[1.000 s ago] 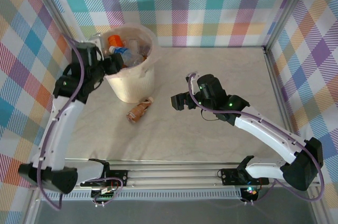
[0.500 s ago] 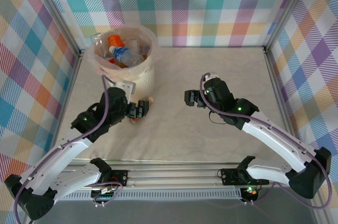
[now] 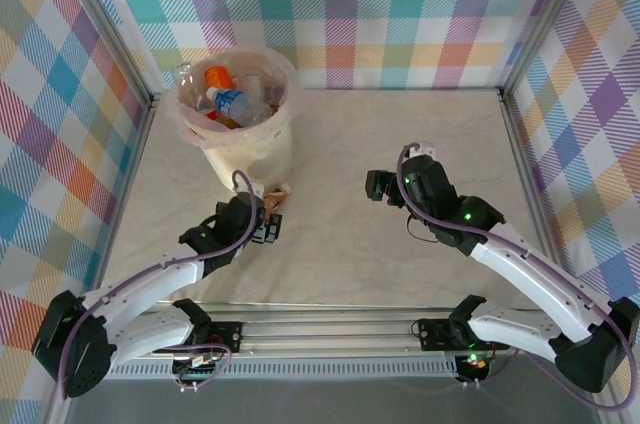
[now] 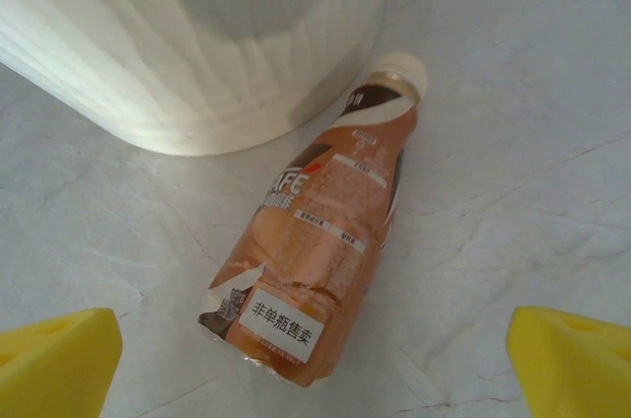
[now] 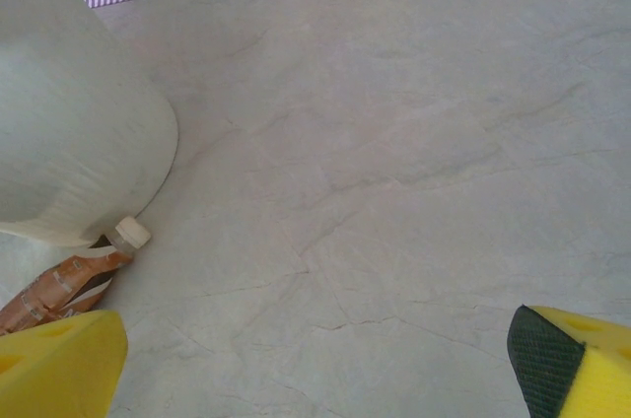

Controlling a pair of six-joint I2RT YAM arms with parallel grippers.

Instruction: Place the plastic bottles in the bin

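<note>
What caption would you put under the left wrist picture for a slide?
Open left gripper poised over a crushed brown bottle lying on the table beside the bin.

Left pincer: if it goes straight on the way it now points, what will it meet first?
Probably the crushed brown-labelled plastic bottle, lying just ahead of the open left pincer; the round cream bin stands close behind it.
</note>
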